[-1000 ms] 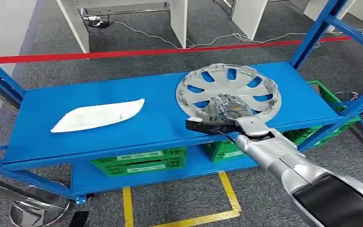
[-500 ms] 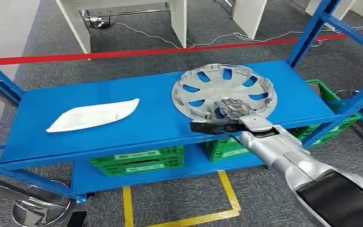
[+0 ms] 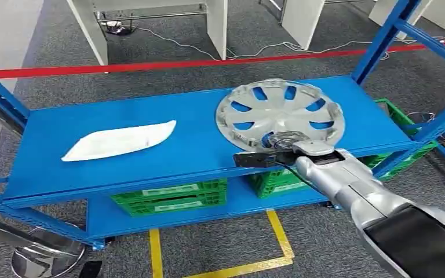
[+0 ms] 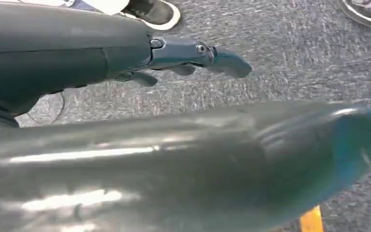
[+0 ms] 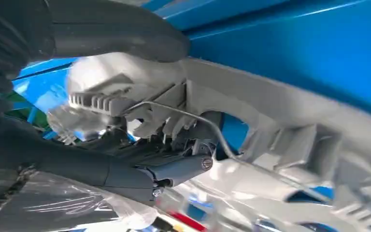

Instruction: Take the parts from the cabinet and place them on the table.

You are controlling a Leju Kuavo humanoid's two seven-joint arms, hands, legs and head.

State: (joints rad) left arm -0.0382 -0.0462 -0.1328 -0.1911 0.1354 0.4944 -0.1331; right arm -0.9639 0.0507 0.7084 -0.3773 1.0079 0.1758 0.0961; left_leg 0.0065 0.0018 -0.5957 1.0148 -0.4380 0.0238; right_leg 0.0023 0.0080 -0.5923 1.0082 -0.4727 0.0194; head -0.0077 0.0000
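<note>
A silver hubcap [image 3: 281, 110] lies on the right part of the blue cabinet shelf [image 3: 197, 150]. My right hand [image 3: 284, 142] grips its near rim at the shelf's front edge. In the right wrist view the grey thumb [image 5: 121, 29] lies outside the rim of the hubcap [image 5: 270, 106] and the dark fingers [image 5: 174, 169] reach over its upper face. A long white part [image 3: 119, 141] rests flat on the left half of the shelf. My left hand [image 4: 174, 53] hangs over grey carpet, fingers stretched out and holding nothing.
Green crates [image 3: 171, 197] stand on the lower shelf. Blue uprights [image 3: 382, 40] frame the cabinet at the right, and another at the left [image 3: 0, 98]. A red line [image 3: 150, 65] runs across the carpet behind. Yellow floor tape [image 3: 281, 231] lies in front.
My right hand has slid back from the hubcap's face to its near rim, with the fingers now reaching over the edge. The white part has stayed put.
</note>
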